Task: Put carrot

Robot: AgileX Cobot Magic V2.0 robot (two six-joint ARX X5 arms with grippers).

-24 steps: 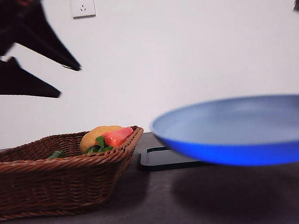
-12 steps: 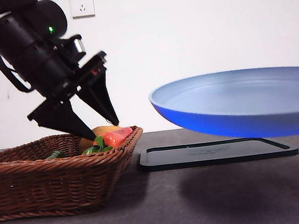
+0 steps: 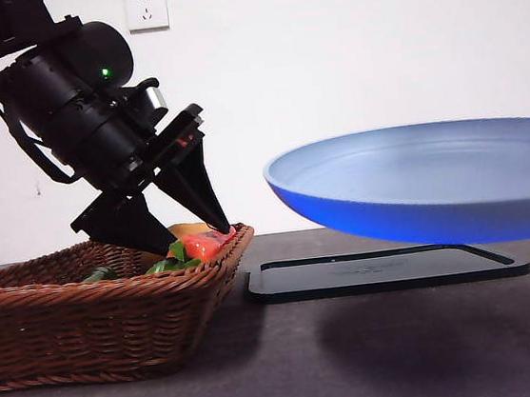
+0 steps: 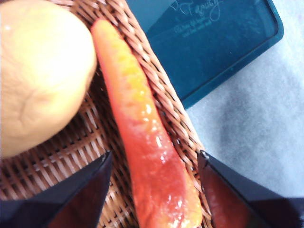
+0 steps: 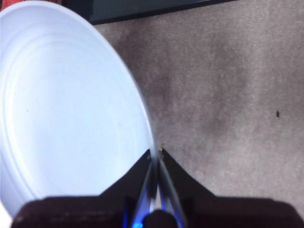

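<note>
A brown wicker basket [image 3: 87, 315] sits at the left. The left gripper [image 3: 197, 235] reaches into it, jaws spread on either side of the carrot [image 4: 142, 128], not closed. The carrot lies along the basket's right rim beside a potato [image 4: 40, 76], its narrow tip pointing away from the gripper. Right of it lies a dark tray [image 3: 379, 272]. The right gripper [image 5: 156, 154] pinches the rim of a blue plate [image 3: 426, 185], held above the table [image 3: 294, 368].
</note>
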